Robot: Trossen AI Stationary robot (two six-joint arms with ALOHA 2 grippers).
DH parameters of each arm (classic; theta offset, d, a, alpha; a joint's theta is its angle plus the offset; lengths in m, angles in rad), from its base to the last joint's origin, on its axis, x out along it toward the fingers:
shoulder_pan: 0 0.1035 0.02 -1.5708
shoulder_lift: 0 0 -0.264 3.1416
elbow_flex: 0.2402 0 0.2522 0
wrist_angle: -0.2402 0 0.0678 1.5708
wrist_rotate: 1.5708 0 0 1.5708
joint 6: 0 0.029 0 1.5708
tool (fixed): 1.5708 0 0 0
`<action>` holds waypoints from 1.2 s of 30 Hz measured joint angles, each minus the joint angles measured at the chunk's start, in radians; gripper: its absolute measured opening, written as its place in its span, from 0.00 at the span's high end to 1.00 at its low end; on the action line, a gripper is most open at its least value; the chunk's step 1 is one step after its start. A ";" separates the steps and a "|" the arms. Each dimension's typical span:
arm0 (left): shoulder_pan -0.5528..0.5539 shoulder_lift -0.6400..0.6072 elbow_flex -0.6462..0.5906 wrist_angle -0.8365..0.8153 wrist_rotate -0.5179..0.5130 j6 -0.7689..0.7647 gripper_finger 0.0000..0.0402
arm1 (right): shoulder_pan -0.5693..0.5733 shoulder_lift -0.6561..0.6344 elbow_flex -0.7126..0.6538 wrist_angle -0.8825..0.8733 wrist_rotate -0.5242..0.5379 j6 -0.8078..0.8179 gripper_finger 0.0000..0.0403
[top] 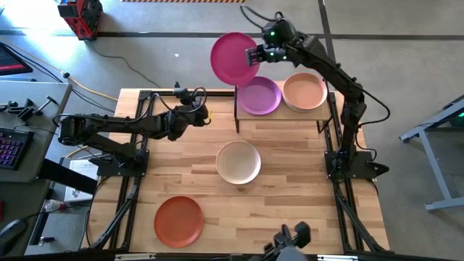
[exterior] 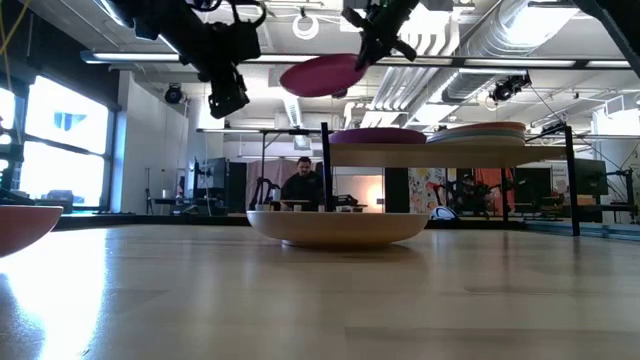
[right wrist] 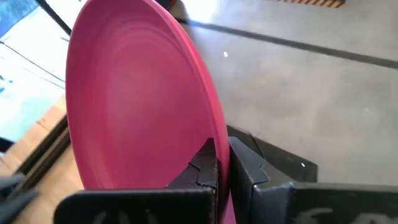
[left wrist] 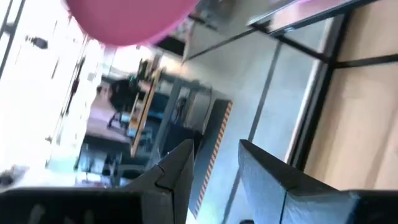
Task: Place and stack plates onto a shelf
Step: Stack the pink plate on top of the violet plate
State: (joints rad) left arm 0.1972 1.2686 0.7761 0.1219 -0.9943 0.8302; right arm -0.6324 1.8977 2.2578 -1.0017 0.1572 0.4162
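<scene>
My right gripper (top: pixel 255 55) is shut on a magenta plate (top: pixel 233 58), held in the air by the shelf's far left corner. The shelf (top: pixel 290 120) stands at the table's far side. It bears a purple plate (top: pixel 259 96) and a stack topped by a peach plate (top: pixel 304 91). A cream plate (top: pixel 238 162) rests on the table's middle and an orange-red plate (top: pixel 178 220) near the front left. My left gripper (top: pixel 203 114) hangs open left of the shelf, with nothing between its fingers (left wrist: pixel 180 171). My right gripper pinches the magenta plate's rim (right wrist: pixel 219 146) between its two fingers, one on the upper face and one on the underside. The fingers come from the table's right, slanting down. The plate (exterior: pixel 322 75) is lifted clear, nearly level, above the shelf's height.
The shelf's black frame posts (exterior: pixel 326 165) rise at its corners. The table's near right part is bare wood. Beyond the table, a person (exterior: pixel 303 185) sits in the room.
</scene>
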 joint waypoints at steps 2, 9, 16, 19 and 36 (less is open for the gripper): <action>0.004 0.000 0.000 0.001 -0.027 -0.041 0.71 | -0.030 -0.008 0.000 -0.036 -0.040 -0.009 1.00; 0.006 0.000 0.000 0.001 -0.060 -0.157 0.71 | -0.153 -0.002 0.000 -0.229 -0.237 -0.036 1.00; 0.006 0.000 0.000 0.001 -0.060 -0.193 0.71 | -0.222 0.000 -0.054 -0.338 -0.332 -0.117 1.00; 0.006 0.000 0.000 0.001 -0.060 -0.193 0.71 | -0.230 0.001 -0.109 -0.332 -0.410 -0.156 1.00; 0.006 0.000 0.000 -0.024 -0.063 -0.198 0.71 | -0.301 0.001 -0.265 -0.297 -0.506 -0.241 1.00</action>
State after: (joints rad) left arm 0.2035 1.2686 0.7765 0.0980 -1.0575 0.6318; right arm -0.9337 1.8984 1.9926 -1.2985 -0.3492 0.1750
